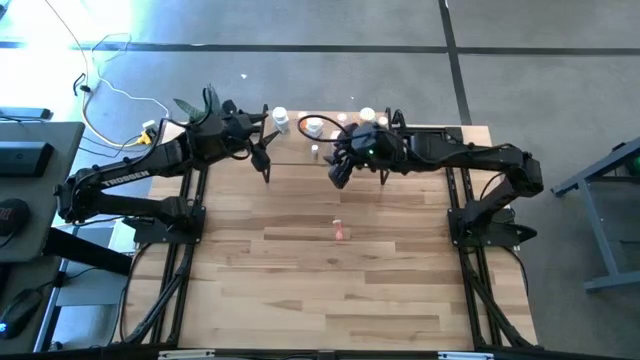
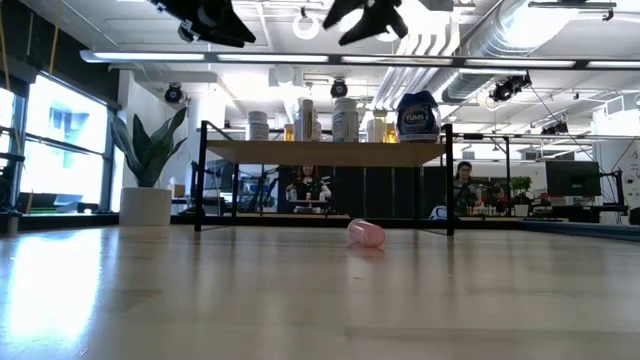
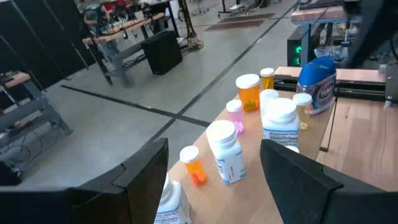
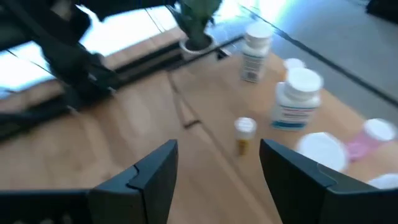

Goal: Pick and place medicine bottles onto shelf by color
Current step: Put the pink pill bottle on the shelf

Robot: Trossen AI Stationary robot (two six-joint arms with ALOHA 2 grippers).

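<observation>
Several medicine bottles stand upright on the shelf at the table's far edge: a white one with a blue label, a small orange one, a pink one, an amber one and a squat blue one. One pink bottle lies on its side on the tabletop, nearer than the shelf. My left gripper hangs open above the shelf's left part. My right gripper hangs open above the shelf's middle, over a white bottle and a small vial. Neither holds anything.
A potted plant stands at the shelf's left end. The shelf's black legs stand on the tabletop. The wide wooden tabletop stretches from the shelf to the near edge. People sit in the room behind the table.
</observation>
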